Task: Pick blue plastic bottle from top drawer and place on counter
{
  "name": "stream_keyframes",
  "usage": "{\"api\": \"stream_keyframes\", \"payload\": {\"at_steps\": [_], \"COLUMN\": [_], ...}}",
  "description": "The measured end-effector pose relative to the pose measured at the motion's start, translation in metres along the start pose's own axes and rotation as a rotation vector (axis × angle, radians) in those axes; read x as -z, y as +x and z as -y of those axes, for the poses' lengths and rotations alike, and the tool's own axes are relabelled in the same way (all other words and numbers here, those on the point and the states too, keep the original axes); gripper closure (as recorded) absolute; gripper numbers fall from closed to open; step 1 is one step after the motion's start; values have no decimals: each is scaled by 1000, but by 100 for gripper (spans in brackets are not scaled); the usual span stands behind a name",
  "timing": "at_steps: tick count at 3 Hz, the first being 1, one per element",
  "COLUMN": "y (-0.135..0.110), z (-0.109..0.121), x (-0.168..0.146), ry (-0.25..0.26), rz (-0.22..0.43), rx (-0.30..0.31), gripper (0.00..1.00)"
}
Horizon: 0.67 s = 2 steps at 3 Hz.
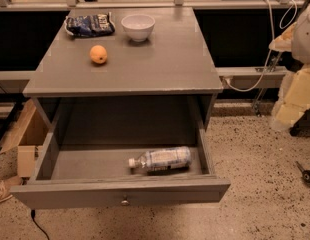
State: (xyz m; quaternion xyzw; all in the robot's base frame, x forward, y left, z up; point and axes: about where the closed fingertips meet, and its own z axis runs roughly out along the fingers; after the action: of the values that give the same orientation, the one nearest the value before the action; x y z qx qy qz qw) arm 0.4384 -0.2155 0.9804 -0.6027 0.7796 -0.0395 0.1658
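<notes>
Reach step: bottle (160, 159) lying flat in the open drawer (70, 196), gripper (297, 91) far right of the drawer, open; calls for lowering onto the bottle.

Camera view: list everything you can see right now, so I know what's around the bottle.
bottle: one, clear with pale label, lying on its side in the drawer, right half
drawer: one, grey, pulled open
counter: one, grey, above the drawer
orange: one, orange, counter left
bowl: one, white, counter back
snack bag: one, dark blue, counter back left
cardboard box: one, brown, floor left
claw: one, pale yellowish, right edge, away from the drawer
</notes>
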Motion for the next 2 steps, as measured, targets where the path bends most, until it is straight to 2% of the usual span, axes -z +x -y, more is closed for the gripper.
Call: {"api": "stream_keyframes", "payload": {"at_steps": [2], "y": [-2], "z": [2], "x": [-7], "ry": [-7], "rz": [18], "rx": [-8], "gripper": [0]}}
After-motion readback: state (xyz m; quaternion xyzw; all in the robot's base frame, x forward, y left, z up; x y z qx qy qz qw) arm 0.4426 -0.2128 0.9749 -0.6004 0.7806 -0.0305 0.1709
